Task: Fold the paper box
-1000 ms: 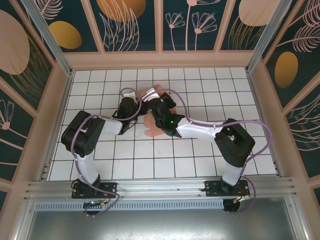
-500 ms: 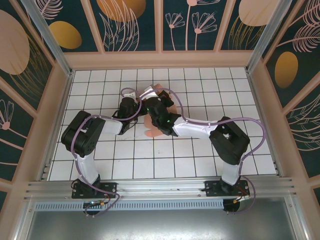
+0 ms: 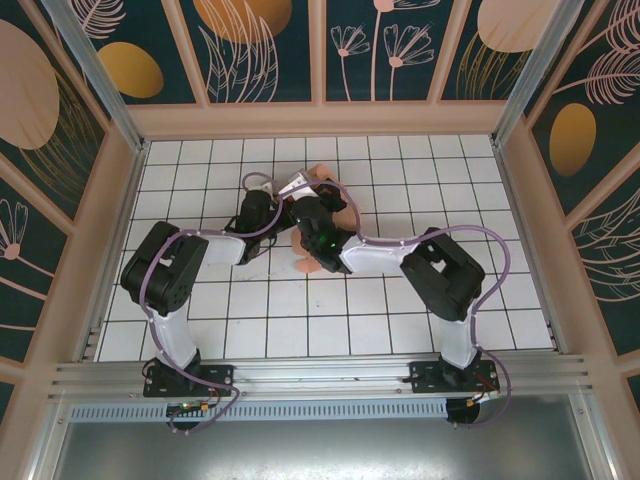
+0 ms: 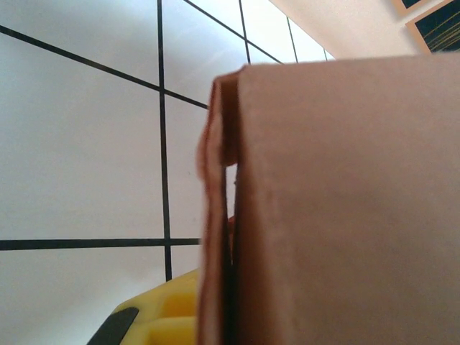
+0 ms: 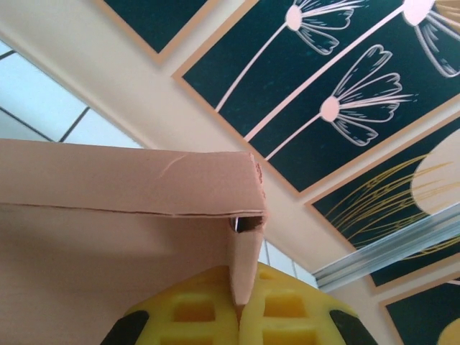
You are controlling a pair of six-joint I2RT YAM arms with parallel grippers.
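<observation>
While both my arms were stretched toward the middle of the tiled table (image 3: 250,320), my right pincer (image 5: 241,305) was clenched on the paper box (image 5: 122,180). A narrow flap of the pink cardboard came down between its two yellow pads (image 5: 180,313) and was squeezed there. Just above the pads this flap met a folded wall of the box, with a small dark gap at the corner. Beyond that wall I saw white tiles and, farther away, the dark wall panels (image 5: 345,93) with flower drawings.

My left pincer (image 4: 212,327) was closed too. One yellow pad (image 4: 162,320) lay against the doubled edge of the box, which rose very close before the camera. The other pad was hidden behind the cardboard. To the left of this pincer the table was bare. From above, the two pincers were close together at the box.
</observation>
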